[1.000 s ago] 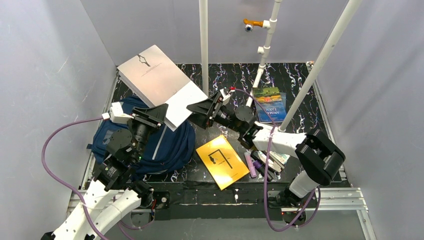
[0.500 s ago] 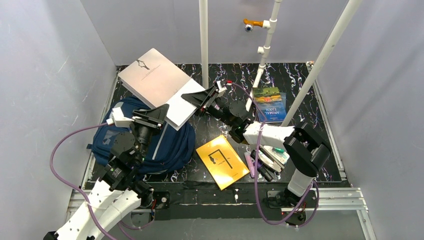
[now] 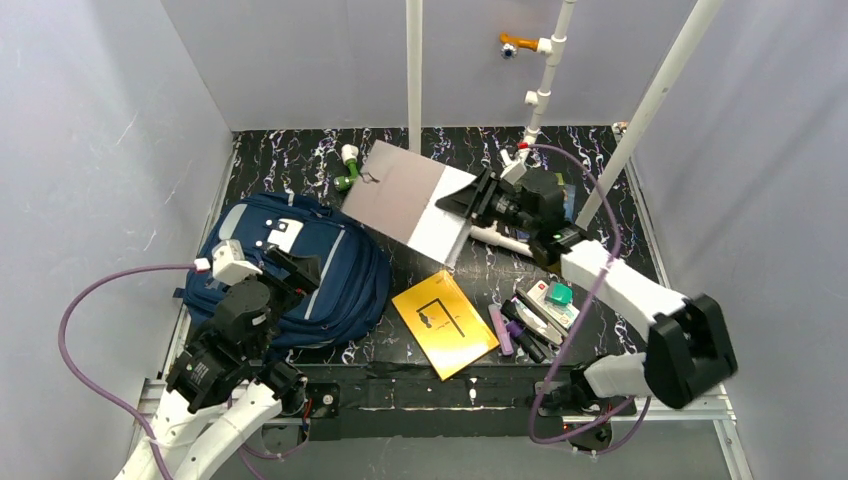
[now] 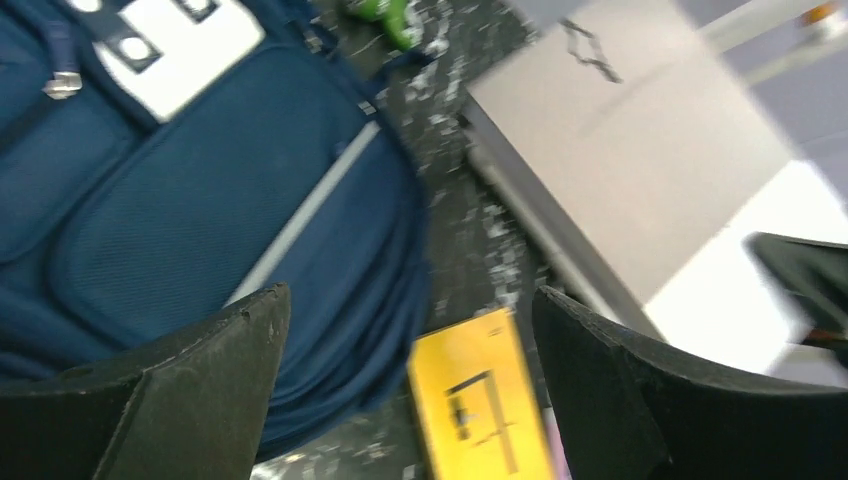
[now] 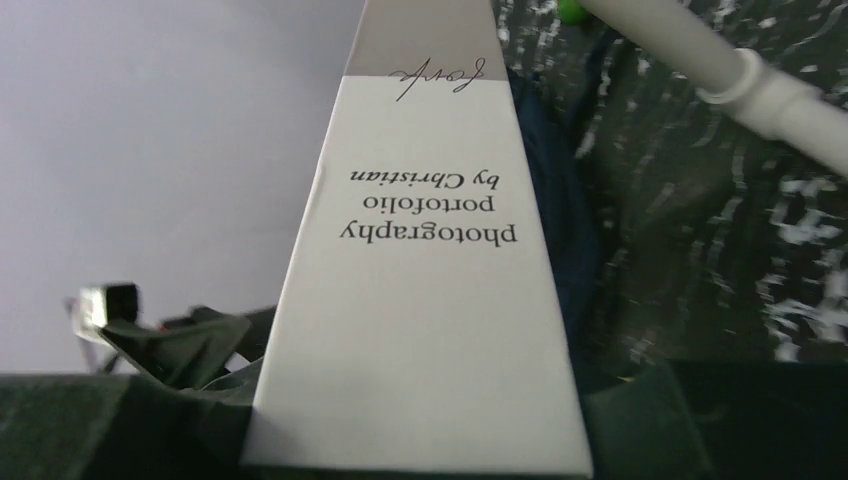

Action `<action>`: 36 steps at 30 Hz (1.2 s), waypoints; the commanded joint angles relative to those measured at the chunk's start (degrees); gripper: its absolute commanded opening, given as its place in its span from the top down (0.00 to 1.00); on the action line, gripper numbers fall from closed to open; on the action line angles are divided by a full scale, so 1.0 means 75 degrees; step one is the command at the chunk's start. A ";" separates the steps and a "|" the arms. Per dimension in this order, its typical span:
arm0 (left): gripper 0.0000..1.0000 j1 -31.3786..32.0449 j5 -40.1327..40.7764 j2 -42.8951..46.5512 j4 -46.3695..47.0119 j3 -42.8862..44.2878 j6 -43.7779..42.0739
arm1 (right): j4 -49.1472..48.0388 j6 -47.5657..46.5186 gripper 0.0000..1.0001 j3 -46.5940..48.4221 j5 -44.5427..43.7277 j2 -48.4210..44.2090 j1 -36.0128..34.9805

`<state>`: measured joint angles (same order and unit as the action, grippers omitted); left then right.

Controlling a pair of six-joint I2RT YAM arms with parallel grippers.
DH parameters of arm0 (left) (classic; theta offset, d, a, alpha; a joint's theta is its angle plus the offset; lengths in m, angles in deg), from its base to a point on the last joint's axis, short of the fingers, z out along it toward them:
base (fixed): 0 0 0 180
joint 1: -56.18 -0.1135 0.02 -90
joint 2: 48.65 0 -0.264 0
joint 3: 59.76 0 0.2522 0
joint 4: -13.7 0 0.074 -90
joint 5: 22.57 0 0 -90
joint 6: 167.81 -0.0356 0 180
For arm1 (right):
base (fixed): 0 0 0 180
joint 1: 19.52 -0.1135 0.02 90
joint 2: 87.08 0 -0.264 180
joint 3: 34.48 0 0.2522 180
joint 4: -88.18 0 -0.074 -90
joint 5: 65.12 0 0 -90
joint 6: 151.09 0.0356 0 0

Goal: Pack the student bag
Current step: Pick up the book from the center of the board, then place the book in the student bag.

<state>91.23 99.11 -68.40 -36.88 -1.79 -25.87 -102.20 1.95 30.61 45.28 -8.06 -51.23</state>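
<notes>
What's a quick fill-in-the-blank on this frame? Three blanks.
1. The right gripper grips the portfolio book by its ____ end.
2. The left gripper is ____, holding nothing, above the student bag.
3. The booklet right of the bag is ____.
Missing: white; open; yellow.
</notes>
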 commanded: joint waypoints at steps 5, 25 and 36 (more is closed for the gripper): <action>0.17 0.0003 -0.0999 -0.1574 -0.0499 0.0241 -0.2213 | 0.5175 -0.4964 0.98 0.0361 0.1890 -0.1763 0.0126; 0.43 0.0259 -0.3458 -0.7043 0.1229 0.0732 -0.4318 | 0.7977 -0.6469 0.98 0.1777 -0.1170 -0.2404 0.0137; 1.00 0.0255 -0.2297 -0.7013 0.0264 0.1431 -0.5313 | 0.8527 -0.6488 0.99 0.2490 0.0275 -0.2121 0.0137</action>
<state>93.06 75.92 -125.93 -30.00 4.57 -60.82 -39.53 -46.53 44.71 39.71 -24.45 -50.24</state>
